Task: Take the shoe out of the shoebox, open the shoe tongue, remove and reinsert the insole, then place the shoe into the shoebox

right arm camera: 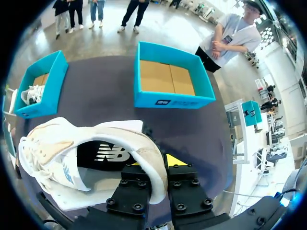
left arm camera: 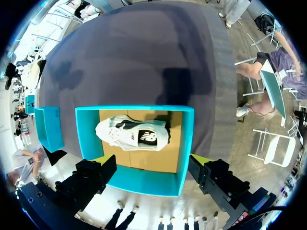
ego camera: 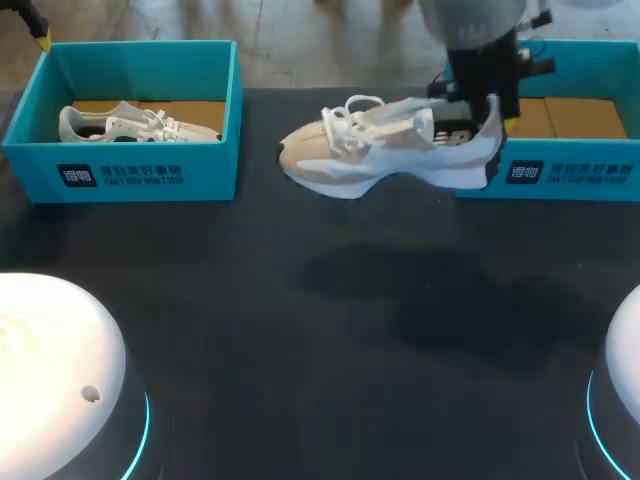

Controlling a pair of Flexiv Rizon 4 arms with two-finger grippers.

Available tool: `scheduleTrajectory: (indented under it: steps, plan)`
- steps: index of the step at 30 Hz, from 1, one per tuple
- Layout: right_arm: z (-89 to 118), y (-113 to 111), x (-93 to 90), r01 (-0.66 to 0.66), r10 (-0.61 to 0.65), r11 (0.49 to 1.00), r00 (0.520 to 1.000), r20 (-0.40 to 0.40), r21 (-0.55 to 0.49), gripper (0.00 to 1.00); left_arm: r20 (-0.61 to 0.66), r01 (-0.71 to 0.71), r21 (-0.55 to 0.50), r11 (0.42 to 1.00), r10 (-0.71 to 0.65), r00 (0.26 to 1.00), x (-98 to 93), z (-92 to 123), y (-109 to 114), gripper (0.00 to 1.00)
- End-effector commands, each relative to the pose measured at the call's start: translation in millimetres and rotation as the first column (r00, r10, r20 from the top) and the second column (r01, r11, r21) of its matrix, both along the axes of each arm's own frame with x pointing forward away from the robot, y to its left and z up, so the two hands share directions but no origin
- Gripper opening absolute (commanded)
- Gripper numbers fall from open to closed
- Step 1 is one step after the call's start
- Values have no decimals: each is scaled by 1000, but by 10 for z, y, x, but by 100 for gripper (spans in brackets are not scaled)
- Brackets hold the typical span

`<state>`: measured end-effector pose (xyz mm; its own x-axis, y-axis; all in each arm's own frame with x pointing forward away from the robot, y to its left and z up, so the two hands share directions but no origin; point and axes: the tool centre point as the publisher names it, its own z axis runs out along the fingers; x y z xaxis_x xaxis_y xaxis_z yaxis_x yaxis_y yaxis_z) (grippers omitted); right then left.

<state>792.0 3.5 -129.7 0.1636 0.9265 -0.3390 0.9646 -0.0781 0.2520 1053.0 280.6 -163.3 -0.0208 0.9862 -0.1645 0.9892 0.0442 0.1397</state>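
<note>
Head view finding: the shoe [ego camera: 390, 150] is outside the empty shoebox [ego camera: 570, 175], hanging just beyond that box's left wall. Its shadow lies well apart from it on the table, so you may judge it to be carried clear of the surface.

Grip: the right gripper [ego camera: 492, 110] is clamped on the shoe. The right wrist view shows the heel collar pinched between the two fingers, one inside the shoe and one outside. The jaws stand narrow, with only the collar wall between them.

Axis: the shoe's long axis runs roughly parallel to the empty shoebox's front wall. The heel is the end nearest the box and overlaps its left front corner in the head view. The toe points directly away from the box, the sole is down and the laces are on top.

Second arm: the left gripper [left arm camera: 152, 160] is spread wide and holds nothing. It hangs well away from the empty shoebox, above the other shoebox [left arm camera: 184, 143], in which a second shoe [left arm camera: 132, 134] lies on its side.

Assessment: the right arm is the nearer arm, since it already has the shoe. To open the tongue, the shoe probably has to be set down on the table on the toe side of the empty shoebox. Your left gripper would have to cross toward that box to reach the laces.
</note>
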Motion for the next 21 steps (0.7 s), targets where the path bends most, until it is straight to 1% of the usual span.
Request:
scheduleTrajectory:
  steps: [1,10,15,16,21]
  plan:
    - [-199,107,-3,-7,7,1000,1000,13,-18,0,3,1,1,1000,-1,1000,-10,0,2,100]
    - [-527,201,-82,24,-23,1000,999,-45,18,0,3,1,1,1000,-1,1000,-10,0,2,100]
    - [-700,216,-101,47,-45,998,998,-46,44,0,3,1,1,1000,-1,1000,-10,0,2,100]
    - [-799,215,-99,51,-49,998,998,-46,48,0,3,1,1,1000,-1,1000,-10,0,2,100]
    - [-1041,236,-96,58,-56,997,997,-48,48,0,3,1,1,1000,-1,1000,-10,0,2,100]
